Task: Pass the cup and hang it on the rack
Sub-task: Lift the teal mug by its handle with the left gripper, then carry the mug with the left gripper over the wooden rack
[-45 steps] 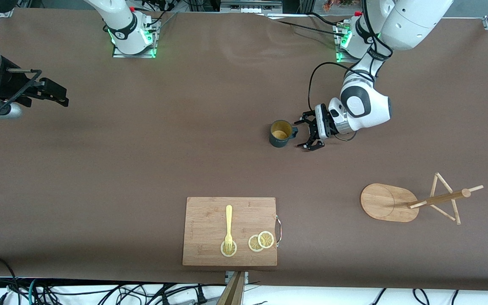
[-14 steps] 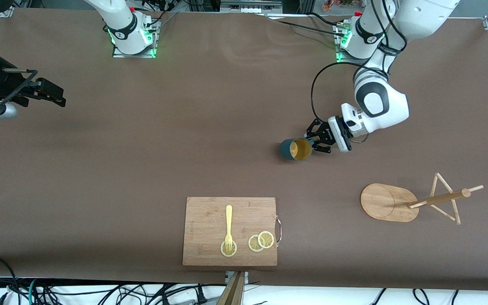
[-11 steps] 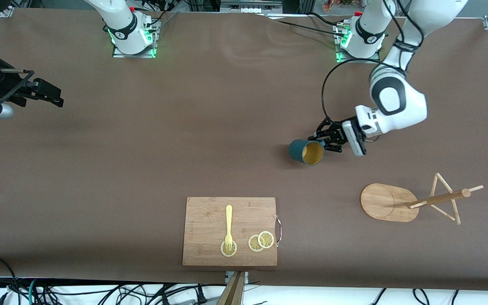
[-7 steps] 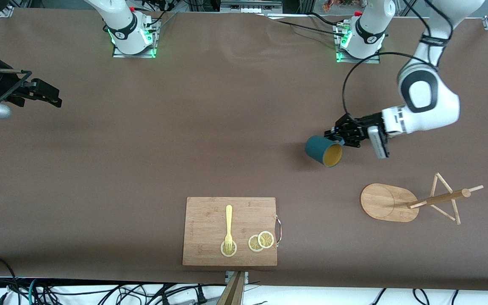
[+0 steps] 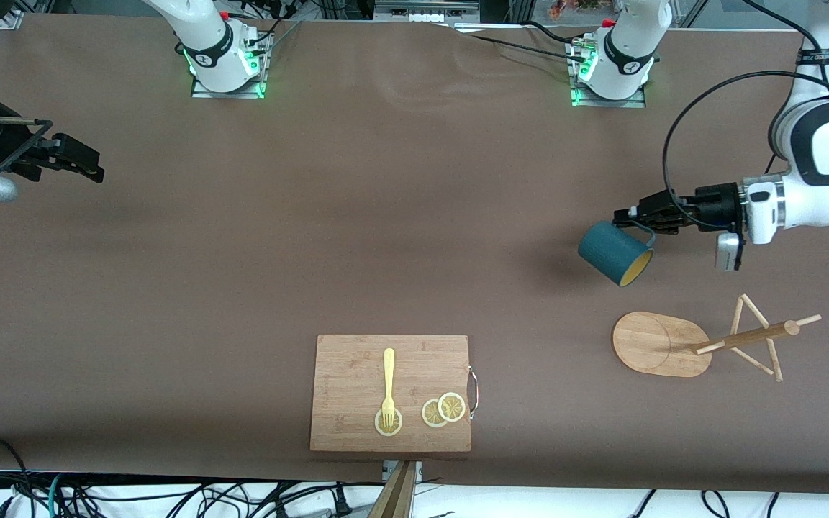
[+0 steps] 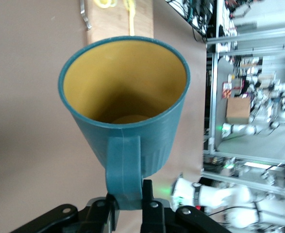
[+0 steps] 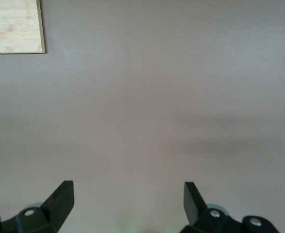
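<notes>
The dark teal cup (image 5: pixel 614 253) with a yellowish-tan inside hangs tilted in the air, over bare table close to the rack. My left gripper (image 5: pixel 634 216) is shut on its loop handle. In the left wrist view the cup (image 6: pixel 125 111) fills the frame, mouth toward the camera, and my left gripper (image 6: pixel 130 201) pinches the handle. The wooden rack (image 5: pixel 702 342) stands near the left arm's end of the table, with an oval base, a post and thin pegs. My right gripper (image 5: pixel 76 160) is open and empty and waits over the right arm's end of the table. The right wrist view shows that gripper (image 7: pixel 127 194) open over bare table.
A wooden cutting board (image 5: pixel 350 417) with a metal handle lies near the front edge, bearing a yellow fork (image 5: pixel 388 385) and lemon slices (image 5: pixel 443 409). Its corner shows in the right wrist view (image 7: pixel 16 26). The brown table mat (image 5: pixel 314 216) spreads between the arms.
My left gripper closed on the cup's handle, lifted it off the table and carried it toward the left arm's end, tilting it onto its side. The right arm stayed nearly still.
</notes>
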You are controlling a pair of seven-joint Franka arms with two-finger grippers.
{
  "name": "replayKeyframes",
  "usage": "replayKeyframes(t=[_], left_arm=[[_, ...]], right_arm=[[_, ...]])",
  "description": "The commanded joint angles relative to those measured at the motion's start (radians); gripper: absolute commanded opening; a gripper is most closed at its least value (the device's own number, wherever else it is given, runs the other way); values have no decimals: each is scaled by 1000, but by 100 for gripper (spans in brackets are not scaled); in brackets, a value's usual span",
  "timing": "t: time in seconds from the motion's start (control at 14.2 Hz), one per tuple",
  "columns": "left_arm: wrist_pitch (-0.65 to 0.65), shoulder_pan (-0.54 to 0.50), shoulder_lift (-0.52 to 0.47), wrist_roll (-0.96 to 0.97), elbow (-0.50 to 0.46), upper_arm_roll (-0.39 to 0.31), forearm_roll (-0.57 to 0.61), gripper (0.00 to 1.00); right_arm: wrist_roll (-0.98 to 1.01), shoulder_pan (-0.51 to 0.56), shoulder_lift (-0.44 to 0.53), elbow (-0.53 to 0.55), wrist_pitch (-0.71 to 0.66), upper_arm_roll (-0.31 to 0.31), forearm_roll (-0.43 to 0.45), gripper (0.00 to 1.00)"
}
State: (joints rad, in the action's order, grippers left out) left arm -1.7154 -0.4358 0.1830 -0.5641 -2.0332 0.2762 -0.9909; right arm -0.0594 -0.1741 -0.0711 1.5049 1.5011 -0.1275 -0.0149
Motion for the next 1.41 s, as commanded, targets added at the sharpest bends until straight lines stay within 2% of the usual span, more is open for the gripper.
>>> replayKeyframes(t=[0.0,0.28,0.49,0.7,0.84,1.34], left_arm=[[75,-47,29,122,24,-12,-21,0],[148,-78,44,245,51,-35,-101,0],[209,-96,73,271,62,-78,-188,0],[269,-126,116,271,114,-110,-199,0],[286,-171,145,266,119,-111,-206,0],[336,-218,245,257,151,-111,-258,0]], right_arm=[[0,5,5,-9,-4,0,3,100],[0,5,5,-9,-1,0,3,100],[0,5,5,-9,2,-11,3,100],[0,5,5,-9,2,-11,3,100],[0,5,5,-9,2,-11,3,100],[0,5,5,-9,4,-11,3,100]])
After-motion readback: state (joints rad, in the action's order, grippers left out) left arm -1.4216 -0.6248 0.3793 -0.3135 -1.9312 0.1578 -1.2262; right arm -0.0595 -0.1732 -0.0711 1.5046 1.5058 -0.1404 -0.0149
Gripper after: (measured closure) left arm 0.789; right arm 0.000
